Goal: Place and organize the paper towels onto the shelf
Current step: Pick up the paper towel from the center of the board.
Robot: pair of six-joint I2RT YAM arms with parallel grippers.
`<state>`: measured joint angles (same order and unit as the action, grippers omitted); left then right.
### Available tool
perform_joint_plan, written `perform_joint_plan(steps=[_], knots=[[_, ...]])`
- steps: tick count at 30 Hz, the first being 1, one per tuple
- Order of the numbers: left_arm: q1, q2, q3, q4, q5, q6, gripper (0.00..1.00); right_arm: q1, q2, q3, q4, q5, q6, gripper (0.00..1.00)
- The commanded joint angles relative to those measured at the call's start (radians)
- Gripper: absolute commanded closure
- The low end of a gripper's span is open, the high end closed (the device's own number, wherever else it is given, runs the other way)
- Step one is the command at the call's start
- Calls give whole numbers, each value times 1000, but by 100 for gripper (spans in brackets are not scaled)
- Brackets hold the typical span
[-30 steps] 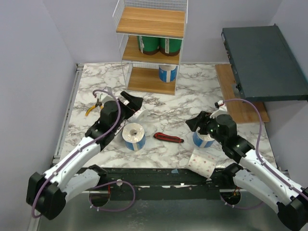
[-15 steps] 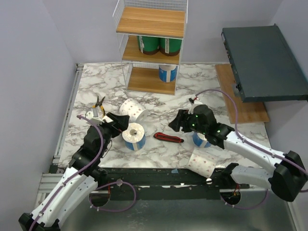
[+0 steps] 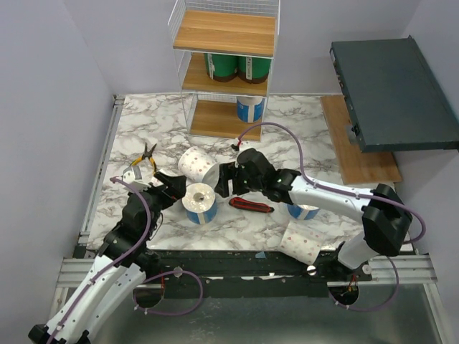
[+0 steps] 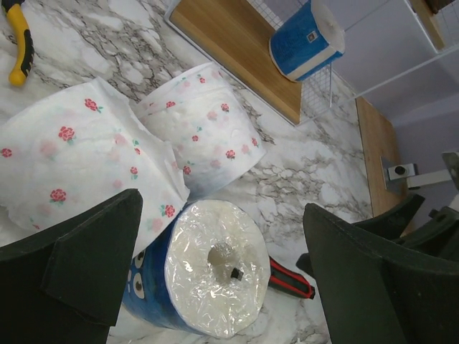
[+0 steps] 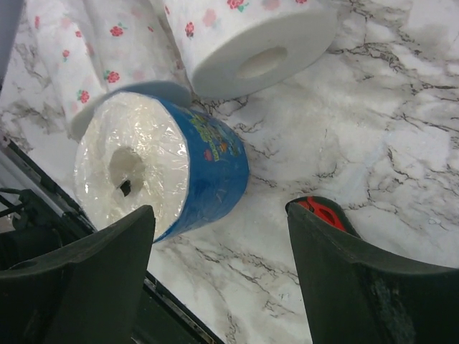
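Observation:
The shelf (image 3: 224,34) stands at the back, with two green-wrapped rolls (image 3: 237,67) on its middle tier and a blue-wrapped roll (image 3: 249,109) on its bottom tier. A blue-wrapped roll (image 3: 200,203) lies on the table with a white dotted roll (image 3: 197,163) behind it. My left gripper (image 3: 172,188) is open just left of the blue roll (image 4: 208,276). My right gripper (image 3: 224,179) is open just right of the same roll (image 5: 165,172). A second dotted roll (image 4: 72,165) lies by the left gripper. Another blue roll (image 3: 301,211) and a dotted roll (image 3: 301,242) lie at the front right.
A red-and-black utility knife (image 3: 251,206) lies right of the central blue roll, under the right arm. Yellow-handled pliers (image 3: 143,159) lie at the left. A dark slab (image 3: 391,93) rests on a wooden board at the back right.
My right arm has swung left from the front-right blue roll to the central blue roll. My left gripper has drawn back from the white roll to the blue roll's left side.

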<state>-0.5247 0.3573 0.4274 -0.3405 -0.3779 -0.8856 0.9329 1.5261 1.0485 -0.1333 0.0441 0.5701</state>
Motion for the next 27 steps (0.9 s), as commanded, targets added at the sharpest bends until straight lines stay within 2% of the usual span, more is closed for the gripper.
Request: perform_joint_plan(steps=[1, 10, 27], knots=[[5, -45, -32, -19, -39, 9, 2, 11, 71, 58, -66, 1, -5, 21], [5, -74, -55, -20, -18, 12, 2, 41, 161, 157, -91, -35, -12, 18], [5, -170, -102, -29, -35, -12, 3, 87, 262, 224, -124, -82, -35, 20]])
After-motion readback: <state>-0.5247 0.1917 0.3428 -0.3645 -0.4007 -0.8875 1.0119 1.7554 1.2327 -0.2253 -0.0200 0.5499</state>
